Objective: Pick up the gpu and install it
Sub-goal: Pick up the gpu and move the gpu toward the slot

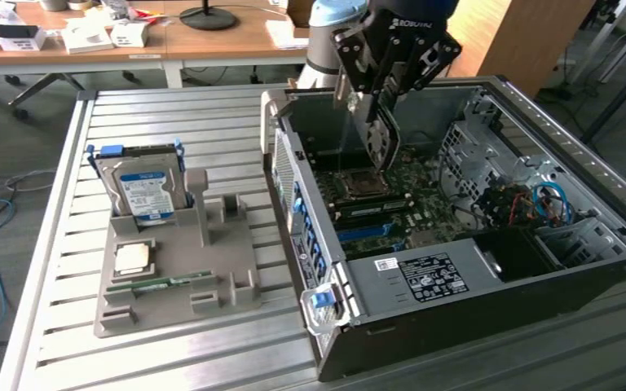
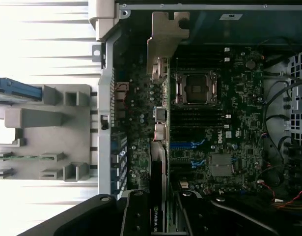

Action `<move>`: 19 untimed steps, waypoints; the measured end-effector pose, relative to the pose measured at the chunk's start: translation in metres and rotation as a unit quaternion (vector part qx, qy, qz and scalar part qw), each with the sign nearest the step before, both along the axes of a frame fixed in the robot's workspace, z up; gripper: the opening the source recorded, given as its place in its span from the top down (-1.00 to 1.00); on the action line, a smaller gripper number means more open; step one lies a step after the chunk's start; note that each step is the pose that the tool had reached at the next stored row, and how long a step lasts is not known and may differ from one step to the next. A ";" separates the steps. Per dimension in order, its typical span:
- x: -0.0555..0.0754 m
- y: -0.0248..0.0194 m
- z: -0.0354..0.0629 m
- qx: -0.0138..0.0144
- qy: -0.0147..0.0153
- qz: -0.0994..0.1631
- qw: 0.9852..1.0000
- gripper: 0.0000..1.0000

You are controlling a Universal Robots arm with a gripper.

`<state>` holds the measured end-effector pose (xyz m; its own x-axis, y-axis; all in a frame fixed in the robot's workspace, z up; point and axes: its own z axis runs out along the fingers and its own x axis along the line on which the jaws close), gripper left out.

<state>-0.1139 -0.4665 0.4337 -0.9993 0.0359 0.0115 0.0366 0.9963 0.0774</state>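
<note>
- The fingers (image 1: 363,81) are closed partway on the gpu (image 1: 381,138) and grip it by its upper edge. The card hangs edge-down from them.
- The gpu is clear of the tabletop (image 1: 160,114), held above the open computer case (image 1: 574,155) and over the motherboard (image 1: 406,208).
- In the exterior view, its lower edge hangs just above the processor socket (image 1: 362,183). I cannot tell whether it touches the board.
- In the wrist view the gpu (image 2: 160,147) is seen edge-on, with its silver end bracket (image 2: 163,44) at the end away from the fingers (image 2: 136,216). It lies alongside the processor socket (image 2: 196,88).
- A grey holder (image 1: 226,277) sits on the tabletop at the exterior view's left of the case.
- A hard drive (image 1: 144,191) with a blue and white label stands upright in the holder's far end.
- A small square chip (image 1: 134,258) and a narrow green memory stick (image 1: 160,283) lie in the holder's nearer part.
</note>
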 end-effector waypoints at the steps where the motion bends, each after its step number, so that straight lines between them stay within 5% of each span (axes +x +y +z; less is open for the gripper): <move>1: 0.004 0.0000 -0.0001 0.000 0.000 0.000 1.000 0.47; 12: 0.052 0.0000 0.0000 0.000 0.000 0.004 1.000 0.47; 19: 0.064 0.0000 -0.0001 0.000 0.000 0.025 1.000 0.47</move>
<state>-0.0499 -0.4665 0.4337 -0.9998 -0.0142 0.0114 -0.0133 0.9969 0.0774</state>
